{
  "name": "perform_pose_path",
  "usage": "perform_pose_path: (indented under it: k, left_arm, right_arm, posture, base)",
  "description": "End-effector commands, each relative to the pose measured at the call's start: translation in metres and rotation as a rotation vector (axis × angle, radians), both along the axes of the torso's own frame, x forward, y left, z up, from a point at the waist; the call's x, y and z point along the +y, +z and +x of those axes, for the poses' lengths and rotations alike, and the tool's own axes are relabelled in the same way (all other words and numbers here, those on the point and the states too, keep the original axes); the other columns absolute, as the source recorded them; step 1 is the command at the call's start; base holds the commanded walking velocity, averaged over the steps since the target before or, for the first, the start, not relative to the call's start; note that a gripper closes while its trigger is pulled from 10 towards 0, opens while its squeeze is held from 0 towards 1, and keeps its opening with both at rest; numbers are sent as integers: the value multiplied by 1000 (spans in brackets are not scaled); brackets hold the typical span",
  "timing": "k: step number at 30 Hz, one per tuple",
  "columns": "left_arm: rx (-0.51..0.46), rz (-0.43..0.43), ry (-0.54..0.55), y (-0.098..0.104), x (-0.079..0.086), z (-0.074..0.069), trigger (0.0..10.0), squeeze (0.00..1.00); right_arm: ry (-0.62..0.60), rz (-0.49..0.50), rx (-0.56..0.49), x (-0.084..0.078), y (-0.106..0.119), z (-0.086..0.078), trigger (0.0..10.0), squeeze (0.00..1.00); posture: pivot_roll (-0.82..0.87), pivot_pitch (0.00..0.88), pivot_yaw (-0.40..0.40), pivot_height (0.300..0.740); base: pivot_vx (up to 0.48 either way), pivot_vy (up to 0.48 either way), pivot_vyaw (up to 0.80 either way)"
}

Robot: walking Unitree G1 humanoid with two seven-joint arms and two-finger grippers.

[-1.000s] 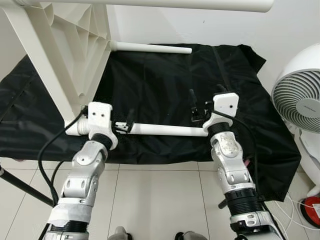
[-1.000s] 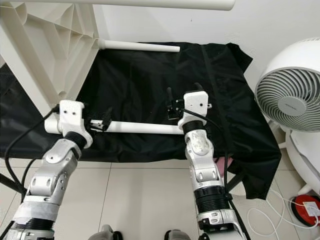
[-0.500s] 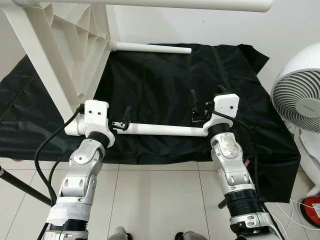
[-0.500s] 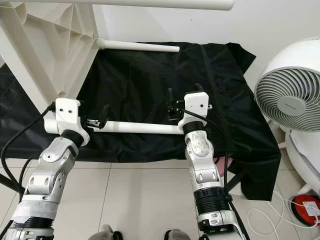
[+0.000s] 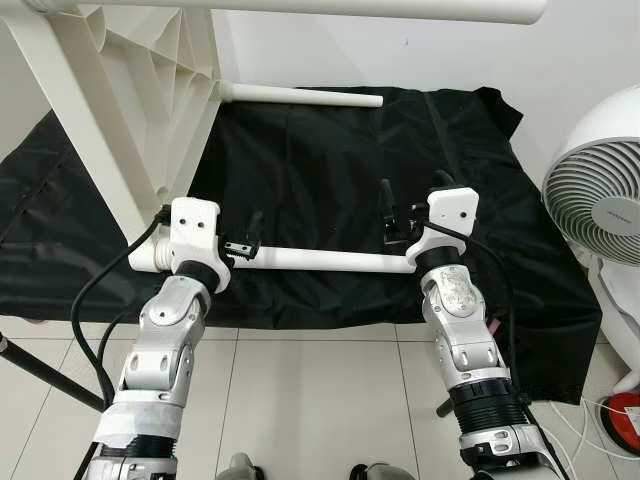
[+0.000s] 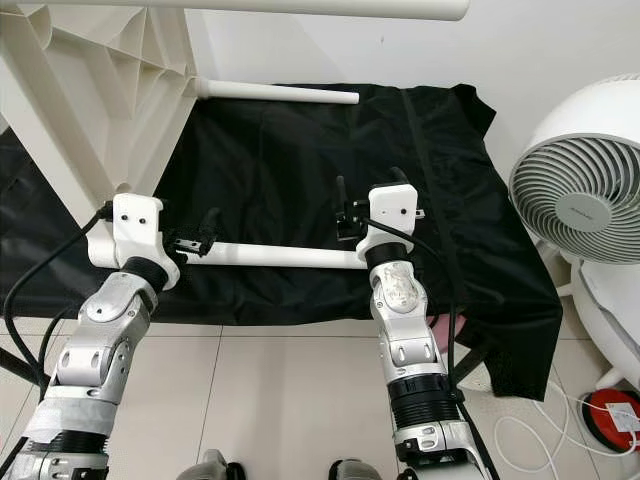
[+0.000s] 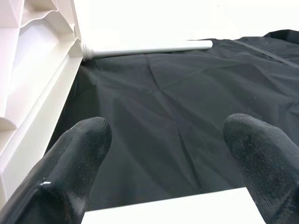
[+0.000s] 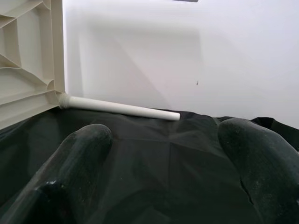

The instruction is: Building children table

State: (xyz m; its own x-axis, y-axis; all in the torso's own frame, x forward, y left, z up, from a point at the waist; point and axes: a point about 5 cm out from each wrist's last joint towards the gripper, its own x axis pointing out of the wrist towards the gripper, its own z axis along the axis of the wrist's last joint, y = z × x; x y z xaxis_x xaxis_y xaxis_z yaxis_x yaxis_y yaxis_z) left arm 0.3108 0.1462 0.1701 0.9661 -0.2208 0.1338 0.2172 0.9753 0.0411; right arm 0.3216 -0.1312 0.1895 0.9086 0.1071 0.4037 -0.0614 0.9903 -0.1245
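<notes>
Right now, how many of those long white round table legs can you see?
3. One white leg lies across the black cloth between the left gripper and right gripper; one juts from the upturned white tabletop by the wall; one runs overhead. Others may be hidden.

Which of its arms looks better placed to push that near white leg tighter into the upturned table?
Probably the left. The left gripper sits at the near white tube leg's end, where it is set in the upturned white plastic tabletop. The right gripper is at the far end, better for steadying.
</notes>
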Motion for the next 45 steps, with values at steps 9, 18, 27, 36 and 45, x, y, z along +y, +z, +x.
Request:
perform_pose_path:
  k: [9, 18, 27, 36, 45]
  left_arm:
    - [57, 28, 45, -11, -6, 6, 10000, 0]
    - [144, -46, 47, -26, 3, 0, 10000, 0]
    - [175, 100, -14, -44, -12, -2, 10000, 0]
    - [160, 242, -34, -49, -24, 14, 10000, 0]
    - [141, 289, -19, -43, -31, 30, 10000, 0]
  right_arm:
    - [15, 4, -11, 3, 4, 4, 10000, 0]
    - [81, -105, -179, 9, 41, -7, 10000, 0]
    - [90, -101, -205, 10, 50, -8, 10000, 0]
    - [79, -107, -212, 7, 53, -9, 10000, 0]
    - [54, -107, -215, 0, 55, -14, 10000, 0]
  posture:
    - [-24, 55, 45, 740]
    - [-28, 62, 47, 740]
    - [-32, 62, 44, 740]
    - [-85, 55, 61, 740]
    - [-126, 53, 77, 740]
  base:
    - [0, 0, 0]
    - [0, 0, 0]
    - [0, 0, 0]
    - [0, 0, 0]
    - [0, 0, 0]
